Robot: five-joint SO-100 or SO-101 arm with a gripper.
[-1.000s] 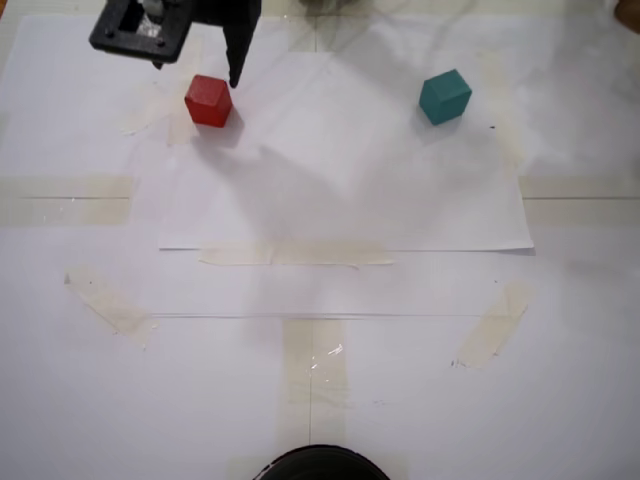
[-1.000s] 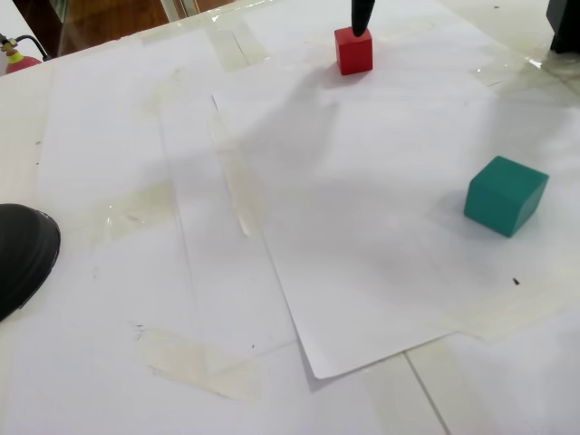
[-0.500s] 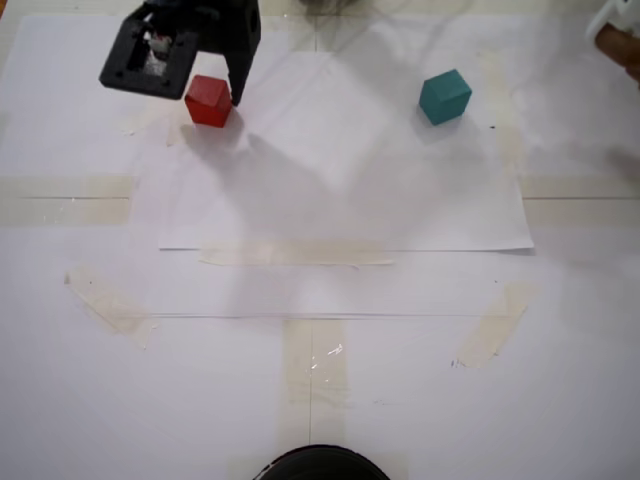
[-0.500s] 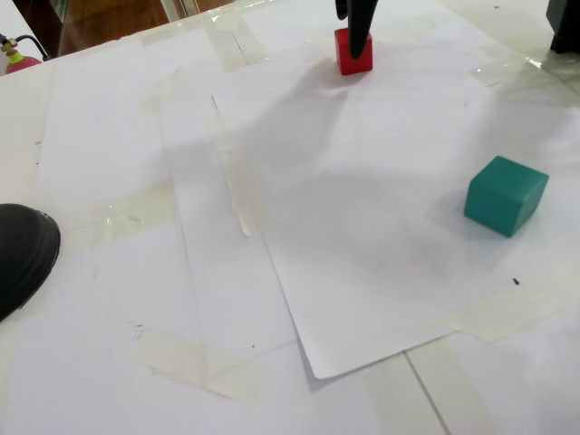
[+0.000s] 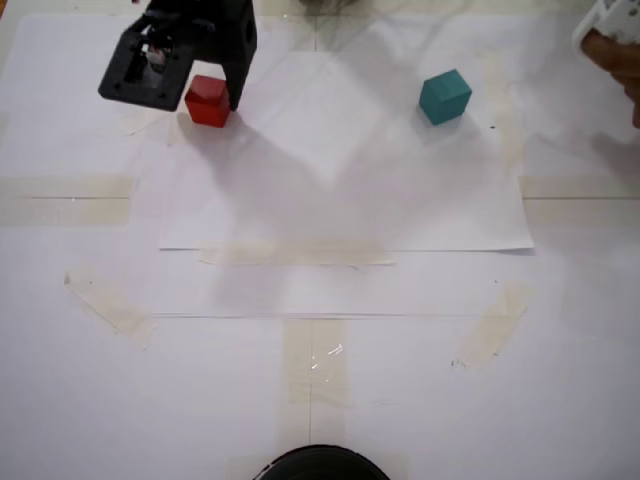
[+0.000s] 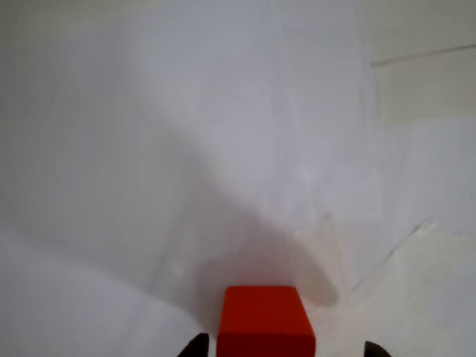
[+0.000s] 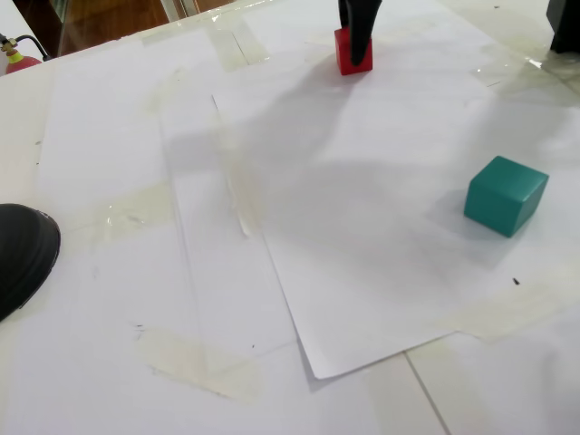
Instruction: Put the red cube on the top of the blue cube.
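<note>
The red cube (image 5: 208, 102) sits on the white paper at the back left in a fixed view. It also shows in the wrist view (image 6: 265, 320) and at the top of the other fixed view (image 7: 346, 53). My black gripper (image 5: 207, 90) is lowered over it and open. In the wrist view its two fingertips (image 6: 198, 346) stand either side of the cube, with a gap on the right side. The teal blue cube (image 5: 444, 96) rests apart on the paper, to the right, and shows in the other fixed view too (image 7: 505, 195).
A white paper sheet (image 5: 340, 220) is taped to the table. A person's hand (image 5: 612, 52) is at the top right corner. A round black object (image 5: 320, 464) lies at the near edge and also shows in the other fixed view (image 7: 23, 254).
</note>
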